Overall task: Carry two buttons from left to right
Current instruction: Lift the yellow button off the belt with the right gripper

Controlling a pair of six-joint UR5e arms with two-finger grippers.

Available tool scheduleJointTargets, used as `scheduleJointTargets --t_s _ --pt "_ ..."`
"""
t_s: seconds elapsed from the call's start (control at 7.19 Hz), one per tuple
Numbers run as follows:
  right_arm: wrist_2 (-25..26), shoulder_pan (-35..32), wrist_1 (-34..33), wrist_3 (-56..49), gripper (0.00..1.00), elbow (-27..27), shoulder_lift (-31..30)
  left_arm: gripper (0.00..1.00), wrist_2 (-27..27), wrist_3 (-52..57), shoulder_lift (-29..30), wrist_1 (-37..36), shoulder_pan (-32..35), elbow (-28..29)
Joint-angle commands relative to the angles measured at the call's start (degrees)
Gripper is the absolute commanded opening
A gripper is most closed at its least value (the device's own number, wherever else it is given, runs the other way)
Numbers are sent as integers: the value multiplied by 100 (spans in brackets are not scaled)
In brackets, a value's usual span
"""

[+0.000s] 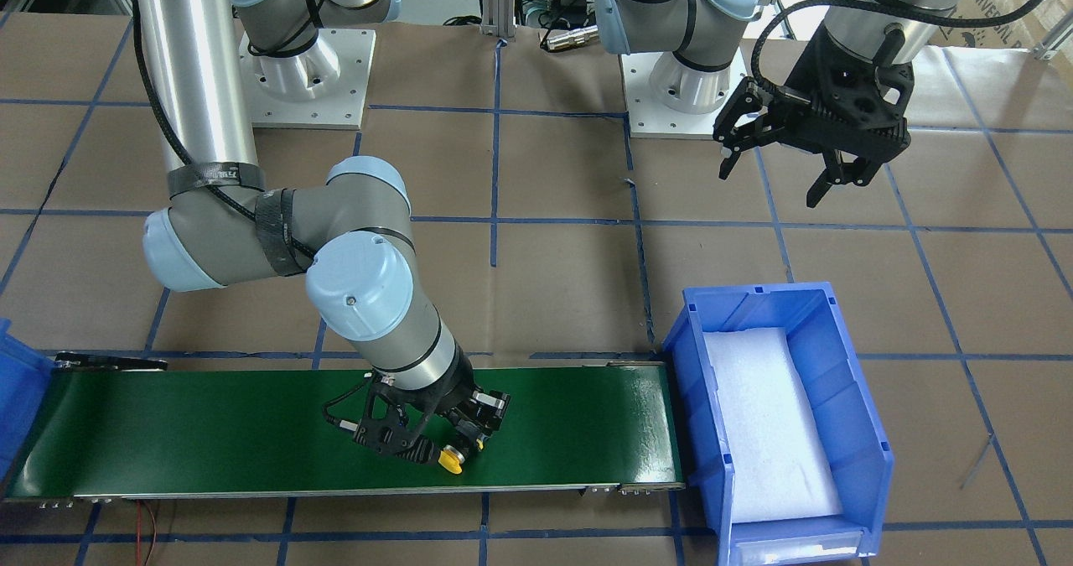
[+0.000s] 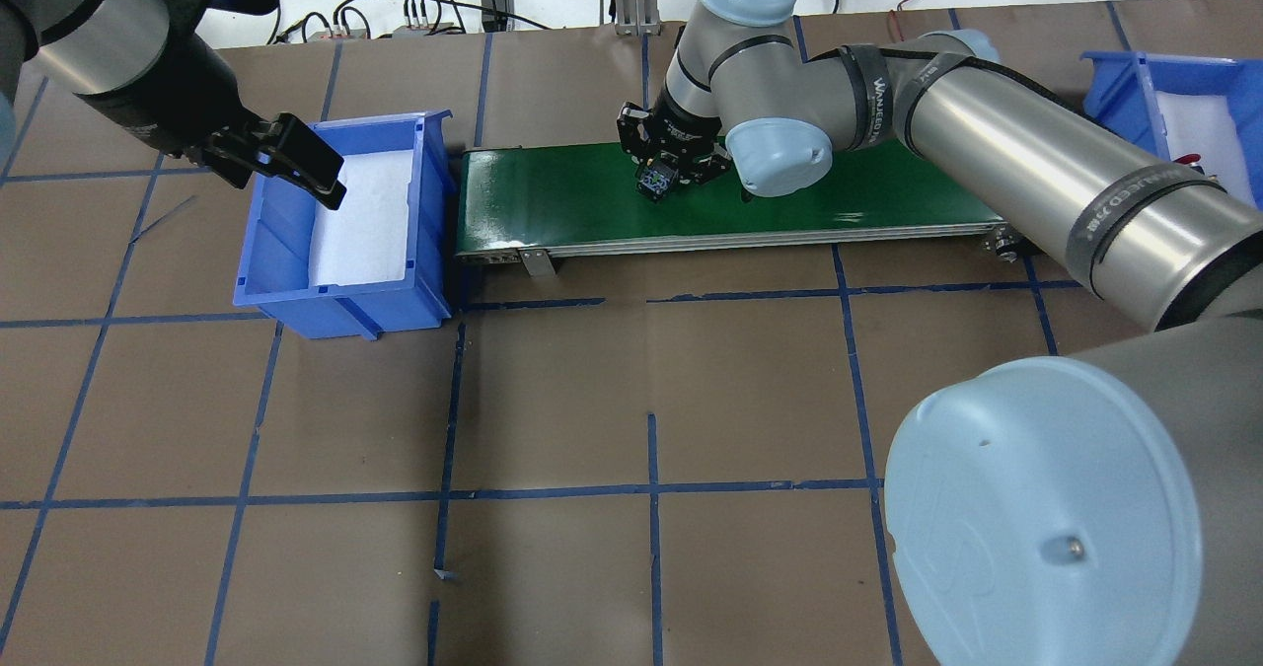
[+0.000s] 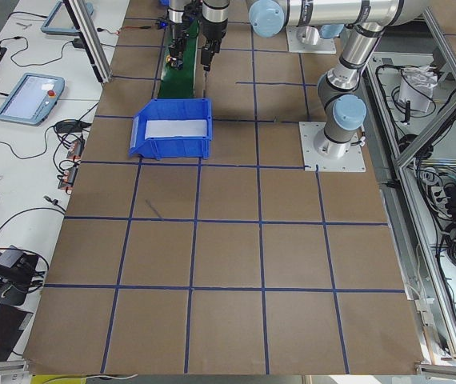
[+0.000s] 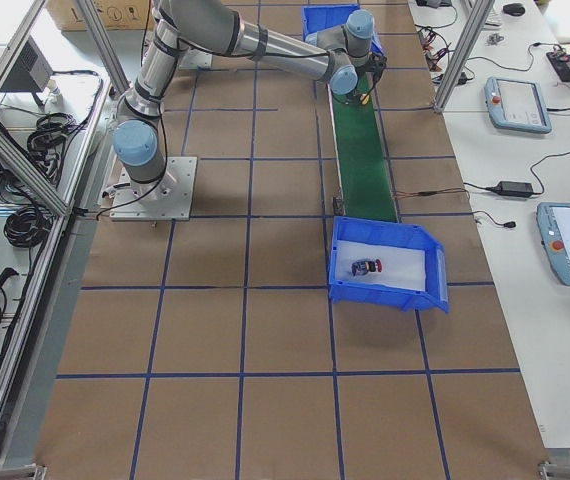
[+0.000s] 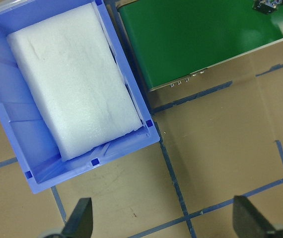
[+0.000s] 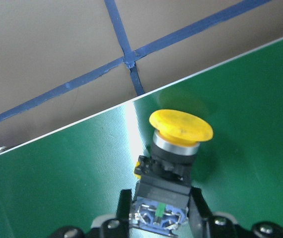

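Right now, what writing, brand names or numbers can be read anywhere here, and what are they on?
"WANJEED": black strap around the right arm; following letters blurred.
"UNIVERSAL": cardboard box behind the robot; rest cut off.
Handheld screens beside the table: too small to read.

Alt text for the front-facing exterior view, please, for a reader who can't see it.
The right gripper, on the view's left, holds a yellow-capped button down at the green conveyor belt. At the belt's right end sits a blue bin lined with bare white foam; the left gripper hangs open above the table beyond it.
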State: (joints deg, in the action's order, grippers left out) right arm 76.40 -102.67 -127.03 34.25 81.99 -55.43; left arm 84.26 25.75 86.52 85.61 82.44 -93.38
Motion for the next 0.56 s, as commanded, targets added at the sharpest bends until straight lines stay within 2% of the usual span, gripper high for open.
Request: scheduleJointTargets --t_s 0.0,0.14,0.42 --pt "85 80 11 -337 4 -33 -160 100 12 0 5 0 0 48" --pt "216 272 133 -915 5 -42 -309 100 20 0 -30 0 0 48" --pt "376 964 580 -2862 5 -42 -608 100 12 0 -100 0 0 65"
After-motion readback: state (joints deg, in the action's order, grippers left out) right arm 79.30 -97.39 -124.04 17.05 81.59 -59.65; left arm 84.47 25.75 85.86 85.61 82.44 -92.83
